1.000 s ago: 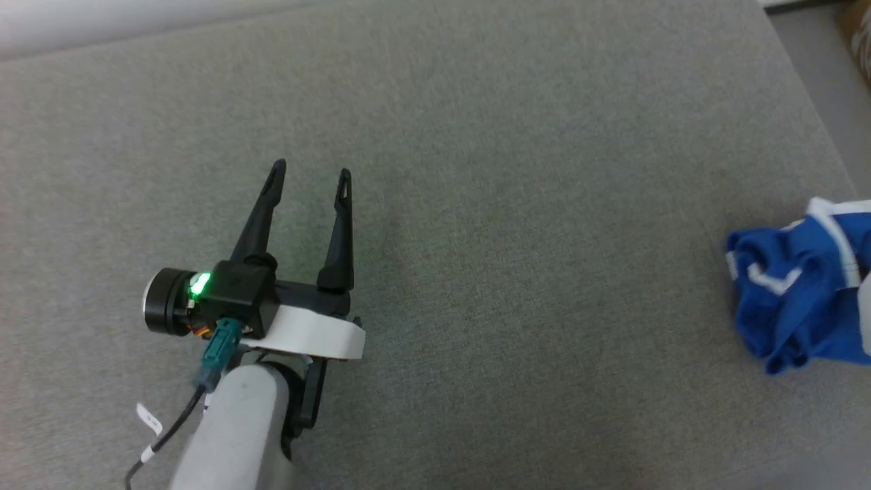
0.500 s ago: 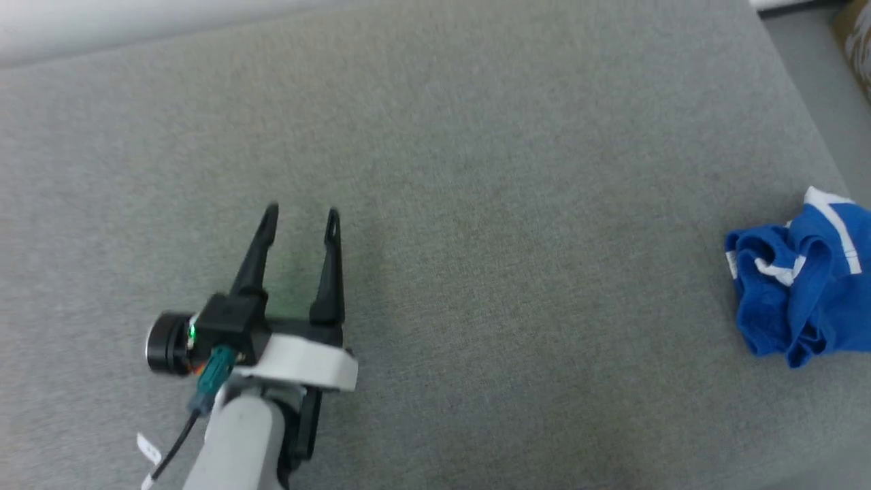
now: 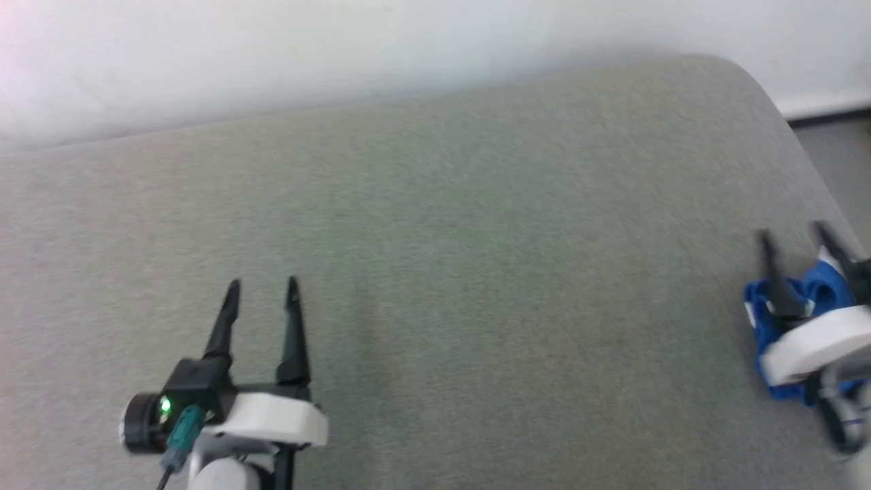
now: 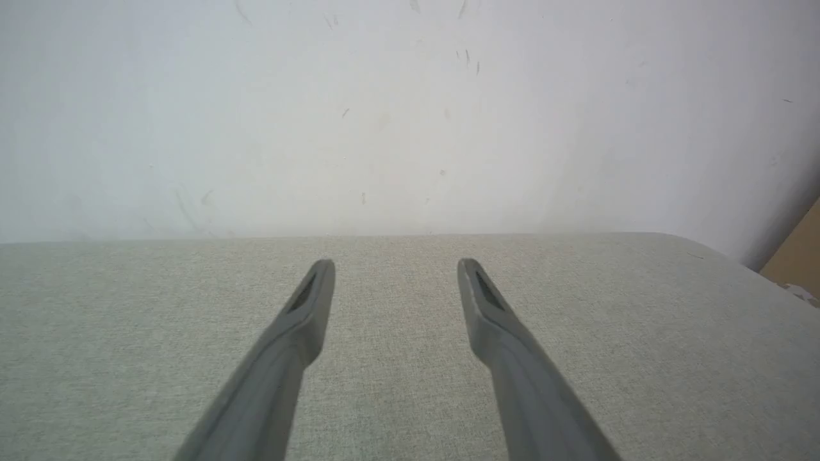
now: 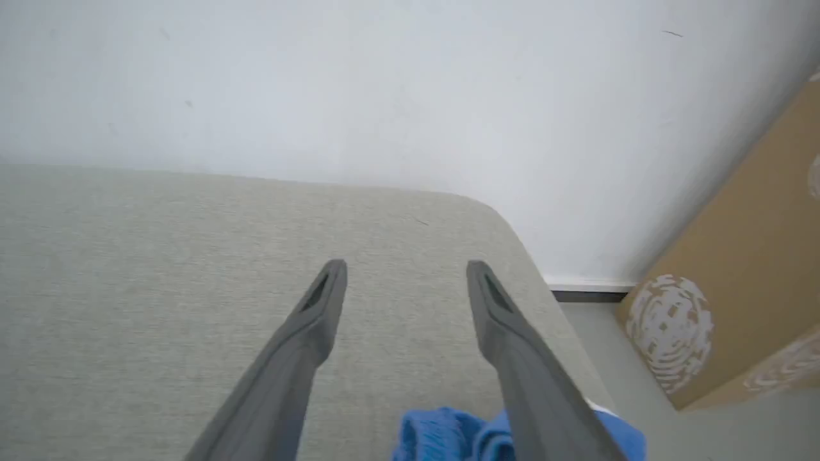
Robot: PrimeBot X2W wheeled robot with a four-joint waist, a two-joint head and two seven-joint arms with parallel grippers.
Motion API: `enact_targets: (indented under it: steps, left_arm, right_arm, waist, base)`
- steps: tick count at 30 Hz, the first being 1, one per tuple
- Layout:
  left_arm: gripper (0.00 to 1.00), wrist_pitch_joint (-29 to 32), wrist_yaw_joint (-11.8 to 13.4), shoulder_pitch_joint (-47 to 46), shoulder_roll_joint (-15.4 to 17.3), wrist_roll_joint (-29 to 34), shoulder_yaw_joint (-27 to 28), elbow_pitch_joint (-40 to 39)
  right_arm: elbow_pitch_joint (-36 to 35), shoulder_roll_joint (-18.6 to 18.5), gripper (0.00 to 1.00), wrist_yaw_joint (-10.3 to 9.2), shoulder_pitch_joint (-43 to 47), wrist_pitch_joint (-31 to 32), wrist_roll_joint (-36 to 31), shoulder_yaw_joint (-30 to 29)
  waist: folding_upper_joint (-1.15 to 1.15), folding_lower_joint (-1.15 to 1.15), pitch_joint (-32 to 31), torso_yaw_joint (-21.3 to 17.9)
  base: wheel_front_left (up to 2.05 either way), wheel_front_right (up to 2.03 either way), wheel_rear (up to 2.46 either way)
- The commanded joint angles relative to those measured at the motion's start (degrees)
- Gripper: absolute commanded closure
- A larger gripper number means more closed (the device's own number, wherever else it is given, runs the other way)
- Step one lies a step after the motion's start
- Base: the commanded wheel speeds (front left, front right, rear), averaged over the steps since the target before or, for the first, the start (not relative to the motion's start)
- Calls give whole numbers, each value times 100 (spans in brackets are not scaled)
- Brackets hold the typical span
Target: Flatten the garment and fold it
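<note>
Grey fabric surface [image 3: 476,238] with a rounded far right corner, backed by a white wall [image 3: 340,54]. At lower left of the head view, left end effector [image 3: 263,281], 2 dark fingers spread apart, nothing between them, tips pointing toward the wall. Small green light [image 3: 165,406] glowing on the black camera housing at its wrist, teal connector [image 3: 180,435] just below. From the left wrist view, 2 fingers [image 4: 301,320] parted over bare grey cloth, gripping nothing.

At the far right edge of the head view, right end effector [image 3: 793,231], fingers likewise apart, released, placed over the garment [image 3: 823,289]. Garment crumpled in a bright blue heap near the right edge of the surface, close to the rounded corner, partly hidden behind the white wrist ring [image 3: 813,344]. Touching the fingers or not: cannot tell through the blur.

From the right wrist view, garment [image 5: 442,435] bunched at the bottom edge, low between the 2 fingers, tips well beyond it over grey cloth. Past the corner, pale floor [image 5: 615,358], white skirting [image 5: 589,283] and a brown cardboard box [image 5: 756,256] with a whitish printed pattern.
</note>
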Motion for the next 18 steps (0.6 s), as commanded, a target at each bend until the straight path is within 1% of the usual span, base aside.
enact_targets:
  steps: [1,5,9,13,18]
  left_arm:
    - [0,-26,64,106,66,24,71,-13]
    - [0,-26,103,344,131,77,188,-43]
    - [0,-26,62,511,267,75,326,-46]
    - [0,-27,-15,677,388,37,436,-22]
    - [0,-27,-121,910,448,-19,505,41]
  right_arm:
    - [-218,191,0,-5,100,36,-10,33]
    - [-844,699,0,-5,356,240,-51,157]
    - [-1415,1081,0,-5,633,322,-189,246]
    - [-1904,1329,0,-5,1036,385,-335,254]
    - [-2245,1512,0,-5,1544,487,-398,355]
  waist:
    - [0,2,-363,367]
    - [0,2,-504,533]
    - [0,2,-589,656]
    - [0,2,-668,706]
    - [0,2,-767,666]
  base:
    - [0,0,0]
    - [0,0,0]
    - [0,0,0]
    - [0,0,0]
    - [0,0,0]
